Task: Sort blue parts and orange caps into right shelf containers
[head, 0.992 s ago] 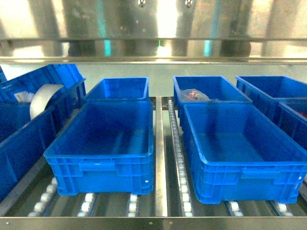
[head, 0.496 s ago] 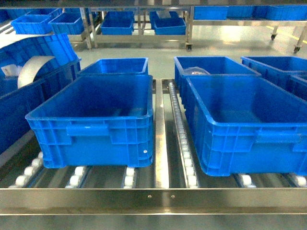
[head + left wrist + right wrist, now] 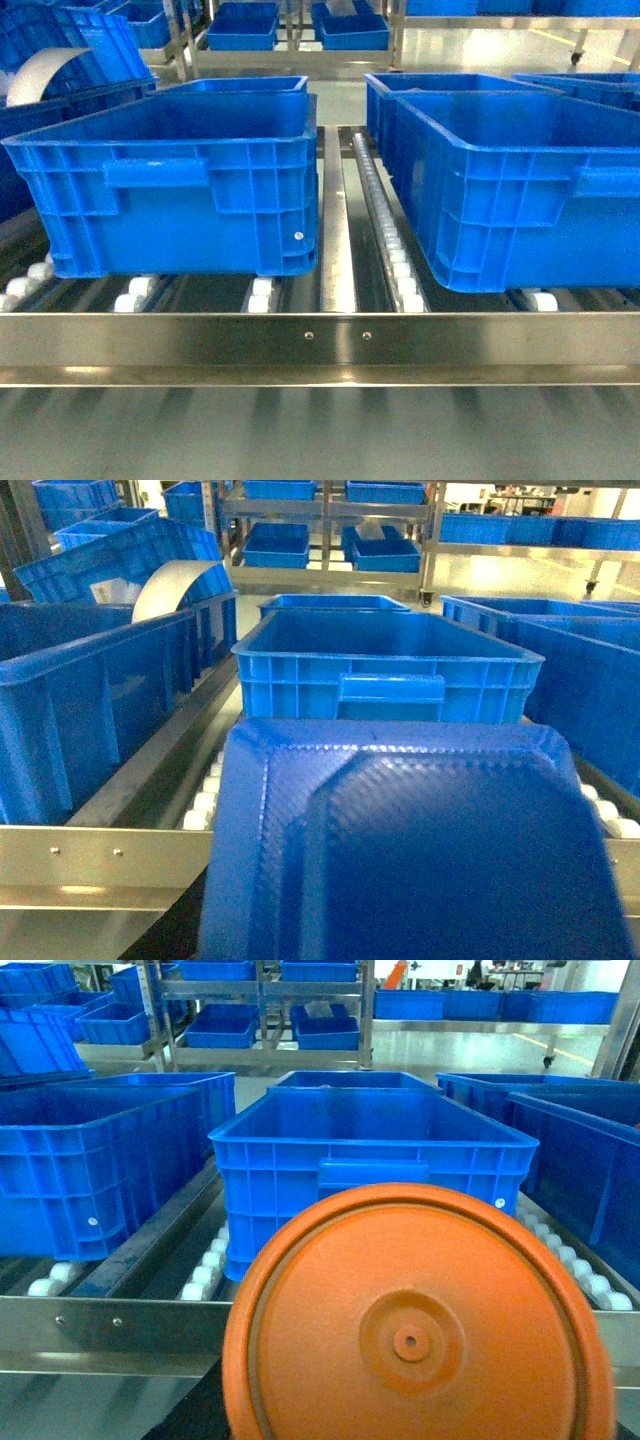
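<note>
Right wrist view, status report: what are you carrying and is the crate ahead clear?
Orange cap fills right wrist view; blue part fills left. Gripper fingers unseen. Front crate straight ahead, nothing between.

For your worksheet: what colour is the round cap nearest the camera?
Orange, clearest in the right wrist view.

Orange cap [image 3: 415, 1325] hides right fingers; blue part [image 3: 415, 845] hides left fingers; both cropped below.

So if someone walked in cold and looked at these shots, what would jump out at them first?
Probably the orange cap filling the bottom of the right wrist view, and the blue part filling the bottom of the left wrist view. Behind both stand big blue crates on the roller shelf.
</note>
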